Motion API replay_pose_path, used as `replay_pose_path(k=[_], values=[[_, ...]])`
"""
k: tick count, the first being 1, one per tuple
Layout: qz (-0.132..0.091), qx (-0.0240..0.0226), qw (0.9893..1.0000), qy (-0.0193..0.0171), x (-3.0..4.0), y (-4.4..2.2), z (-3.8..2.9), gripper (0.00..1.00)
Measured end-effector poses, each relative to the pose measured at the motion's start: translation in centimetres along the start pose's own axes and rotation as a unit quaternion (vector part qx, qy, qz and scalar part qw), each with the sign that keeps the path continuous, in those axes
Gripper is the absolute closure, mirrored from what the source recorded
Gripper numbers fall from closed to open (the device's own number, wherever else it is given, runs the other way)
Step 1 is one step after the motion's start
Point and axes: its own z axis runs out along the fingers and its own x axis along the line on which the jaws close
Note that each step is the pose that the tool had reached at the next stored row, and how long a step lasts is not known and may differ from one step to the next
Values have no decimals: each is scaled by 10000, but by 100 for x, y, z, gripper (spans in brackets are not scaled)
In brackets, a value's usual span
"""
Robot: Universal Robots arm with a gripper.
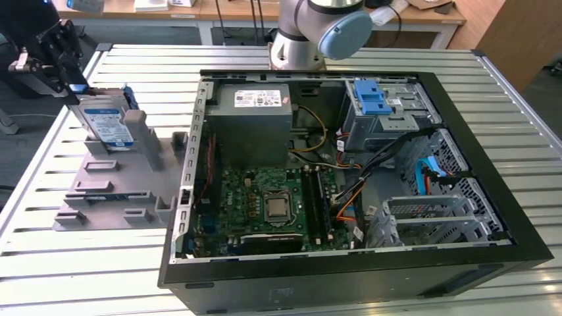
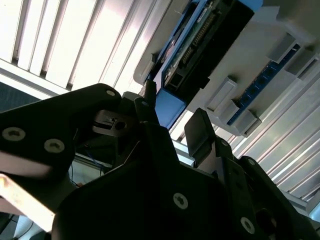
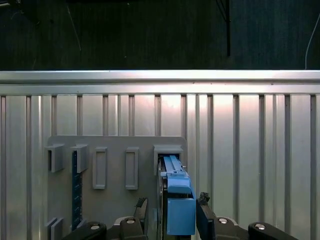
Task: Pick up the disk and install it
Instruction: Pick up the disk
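Note:
The disk (image 1: pixel 105 122) stands on edge in a slot of the grey holder plate (image 1: pixel 105 191), at the exterior view's left. It is silver-grey with a white-and-blue label and a blue bracket. My black gripper (image 1: pixel 77 85) hangs just above the disk's upper end. In the first wrist view the disk (image 3: pixel 172 172) is edge-on, and the gripper (image 3: pixel 172 207) is open with one finger on each side of the blue bracket. A gap shows beside one finger (image 3: pixel 141 207). In the second wrist view the gripper (image 2: pixel 171 112) sits close to the disk (image 2: pixel 195 45).
An open black computer case (image 1: pixel 351 276) lies on the slatted metal table (image 1: pixel 491 85), right of the holder. Inside are a grey power supply box (image 1: pixel 255 122), a green motherboard (image 1: pixel 263 197) and a grey drive cage with a blue latch (image 1: pixel 373 99). The arm's base (image 1: pixel 307 33) stands behind the case.

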Motion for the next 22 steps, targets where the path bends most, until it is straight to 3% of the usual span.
replay_pose_path(k=[6,22], values=[[33,-21,10000,1,-14,3,71,49],[33,-26,10000,-2,-30,12,212,49]])
